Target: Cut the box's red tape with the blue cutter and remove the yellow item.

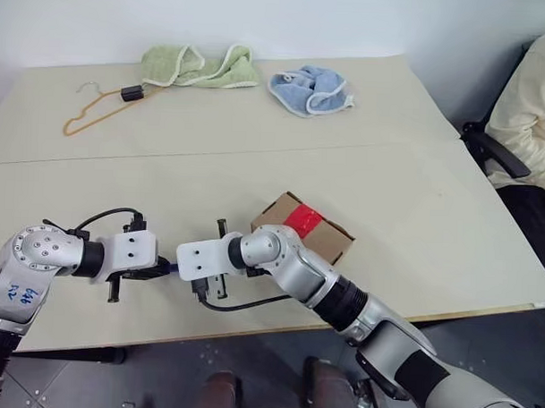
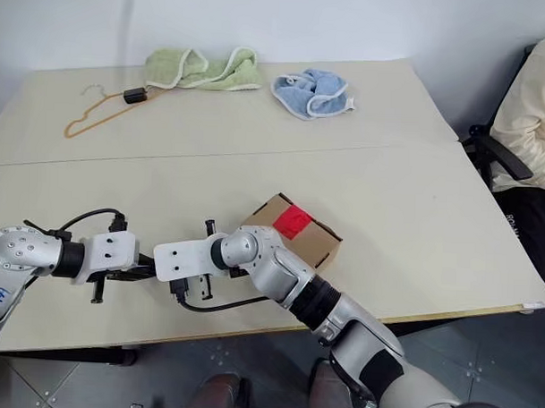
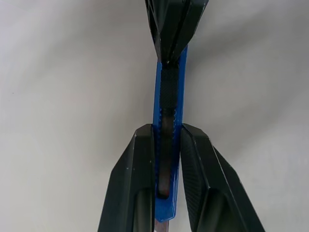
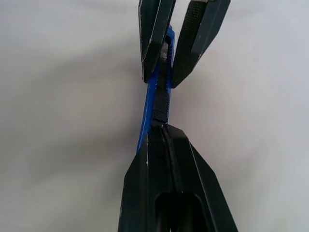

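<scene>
Left wrist view has my left gripper clamped around the blue cutter, one finger pressed on each narrow edge of it, black slider strip running down the middle. Over at the cutter's far end my right gripper comes in nose to nose, fingers pinched together with the tip right against the slider. Whether it's actually gripping the cutter or just touching it, can't tell.

From the head camera, both grippers meet over the near part of the table, about 7 o'clock in the picture, just above the front edge. The box sits just beside my right wrist, roughly 5 o'clock from table centre, flaps down, red tape across its top, no cut that I can see.

Far edge of the table: orange hanger at 10 o'clock, green towel at 11, blue cloth around 12. A person in a pale sleeve sits at 2 o'clock.
</scene>
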Action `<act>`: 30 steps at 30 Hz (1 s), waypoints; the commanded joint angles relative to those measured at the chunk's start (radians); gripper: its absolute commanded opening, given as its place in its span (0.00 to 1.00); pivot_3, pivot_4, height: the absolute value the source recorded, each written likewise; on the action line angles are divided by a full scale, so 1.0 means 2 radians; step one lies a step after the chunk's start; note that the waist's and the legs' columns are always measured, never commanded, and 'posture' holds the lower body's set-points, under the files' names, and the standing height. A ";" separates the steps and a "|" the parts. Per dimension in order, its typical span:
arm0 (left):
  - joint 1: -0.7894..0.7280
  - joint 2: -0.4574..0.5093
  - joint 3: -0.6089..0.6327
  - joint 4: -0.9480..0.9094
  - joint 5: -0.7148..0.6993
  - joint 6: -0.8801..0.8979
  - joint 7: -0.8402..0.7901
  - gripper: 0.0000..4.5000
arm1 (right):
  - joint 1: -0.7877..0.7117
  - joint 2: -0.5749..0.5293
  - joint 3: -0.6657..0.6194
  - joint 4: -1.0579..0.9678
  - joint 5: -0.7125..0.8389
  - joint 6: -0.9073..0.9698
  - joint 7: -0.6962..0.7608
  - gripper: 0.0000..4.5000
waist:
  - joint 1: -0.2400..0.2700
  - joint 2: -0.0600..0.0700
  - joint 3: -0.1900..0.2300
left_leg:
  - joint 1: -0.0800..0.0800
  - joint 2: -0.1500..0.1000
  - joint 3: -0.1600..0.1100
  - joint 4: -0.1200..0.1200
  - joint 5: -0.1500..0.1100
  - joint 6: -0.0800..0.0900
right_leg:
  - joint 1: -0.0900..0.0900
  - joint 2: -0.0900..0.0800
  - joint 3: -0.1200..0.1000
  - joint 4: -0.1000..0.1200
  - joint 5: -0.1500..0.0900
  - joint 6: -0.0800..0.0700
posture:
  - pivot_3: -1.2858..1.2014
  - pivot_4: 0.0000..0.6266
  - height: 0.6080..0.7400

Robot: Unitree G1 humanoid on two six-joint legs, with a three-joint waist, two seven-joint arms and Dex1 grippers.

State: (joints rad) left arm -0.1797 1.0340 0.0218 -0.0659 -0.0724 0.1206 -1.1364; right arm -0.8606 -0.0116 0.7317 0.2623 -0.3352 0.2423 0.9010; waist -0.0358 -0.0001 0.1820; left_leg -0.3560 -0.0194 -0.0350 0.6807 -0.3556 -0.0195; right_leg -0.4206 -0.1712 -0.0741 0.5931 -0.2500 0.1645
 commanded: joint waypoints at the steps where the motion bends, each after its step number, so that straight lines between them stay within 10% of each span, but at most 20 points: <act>1: 0.006 -0.008 -0.003 -0.015 -0.003 0.000 0.005 0.09 | -0.005 0.024 0.010 0.013 0.001 -0.010 0.003 0.01 | 0.000 0.000 0.000 | 0.000 0.000 0.000 0.000 0.000 0.000 | 0.000 0.000 0.000 0.000 0.000 0.000 | 0.52 0.24 1.00; 14: 0.000 -0.017 -0.001 -0.006 0.002 -0.001 0.018 0.09 | -0.013 0.026 -0.022 0.006 0.006 0.000 -0.001 0.01 | 0.002 0.000 0.000 | 0.001 0.000 0.001 0.000 0.000 0.000 | 0.000 0.000 0.001 0.001 0.000 0.000 | 0.52 0.24 1.00; 25: -0.088 -0.076 0.049 0.112 0.013 -0.150 0.144 0.09 | -0.012 -0.084 -0.249 -0.218 0.179 0.329 0.069 0.01 | 0.004 0.000 0.000 | -0.002 0.000 0.001 0.000 0.000 0.000 | -0.002 0.000 0.001 0.000 0.000 0.000 | 0.52 0.24 1.00; 30: -0.140 -0.116 0.042 0.154 0.016 -0.250 0.178 0.09 | -0.078 -0.107 -0.353 -0.218 0.260 0.483 0.045 0.29 | 0.003 0.000 0.000 | -0.003 0.001 0.002 0.000 0.000 0.000 | -0.003 0.000 0.001 0.000 0.000 -0.001 | 0.52 0.24 1.00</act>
State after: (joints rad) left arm -0.4323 0.8090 0.0920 0.2333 -0.0407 -0.3057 -0.8082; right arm -0.9704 -0.2320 0.0862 -0.1491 0.1216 1.1324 1.0129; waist -0.0293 -0.0011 0.1821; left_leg -0.3616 -0.0182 -0.0305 0.6817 -0.3559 -0.0200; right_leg -0.4276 -0.1702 -0.0728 0.5930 -0.2489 0.1633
